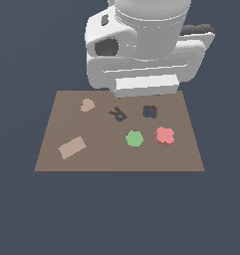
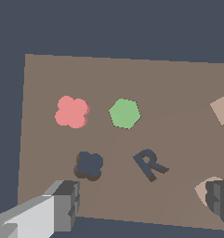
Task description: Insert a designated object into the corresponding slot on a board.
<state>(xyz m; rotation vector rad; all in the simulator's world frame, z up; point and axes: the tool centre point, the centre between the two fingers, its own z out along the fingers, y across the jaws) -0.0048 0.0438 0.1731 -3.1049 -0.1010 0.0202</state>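
Approach comes first: my end effector [image 2: 143, 204] hangs open and empty, the red piece [image 2: 72, 112] beyond the slot [image 2: 89, 164]. I'd descend and grasp next.

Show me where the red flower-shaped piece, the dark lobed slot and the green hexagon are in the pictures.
red flower-shaped piece [image 1: 165, 135], exterior view, middle of its top face.
dark lobed slot [image 1: 150, 112], exterior view, centre of the recess.
green hexagon [image 2: 124, 113], wrist view, middle of its top face.
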